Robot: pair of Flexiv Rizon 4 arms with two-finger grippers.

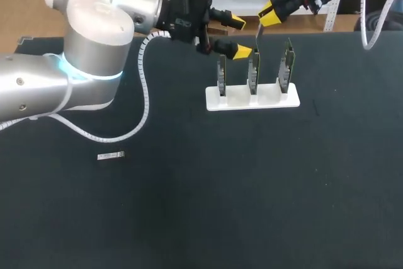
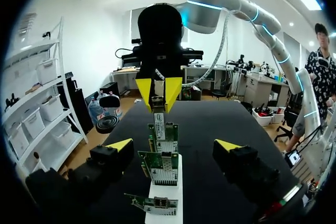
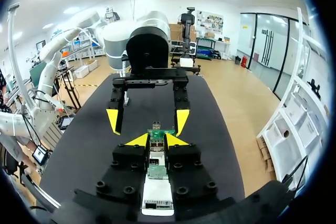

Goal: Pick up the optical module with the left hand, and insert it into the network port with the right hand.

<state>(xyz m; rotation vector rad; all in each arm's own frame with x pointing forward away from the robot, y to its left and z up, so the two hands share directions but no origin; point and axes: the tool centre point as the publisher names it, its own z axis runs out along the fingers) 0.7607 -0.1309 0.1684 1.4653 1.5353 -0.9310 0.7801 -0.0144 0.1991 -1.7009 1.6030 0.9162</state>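
Observation:
My right gripper [image 1: 268, 16] hangs above the middle card of the white stand [image 1: 252, 101], shut on a thin metal optical module [image 1: 258, 36] that points down at the card's port. In the right wrist view the module [image 3: 156, 150] sits between the yellow tips of that gripper [image 3: 157, 140], over the green network cards [image 3: 156, 129]. My left gripper [image 1: 239, 37] is open just left of the module, with nothing in it. In the left wrist view its tips [image 2: 174, 145] straddle the row of cards [image 2: 160, 163], and the right gripper [image 2: 158, 88] holds the module [image 2: 156, 103] ahead.
A second optical module [image 1: 111, 155] lies flat on the black table at the left, below my left arm. The stand carries three upright green cards [image 1: 288, 67]. The table's back edge [image 1: 352, 29] runs just behind the stand.

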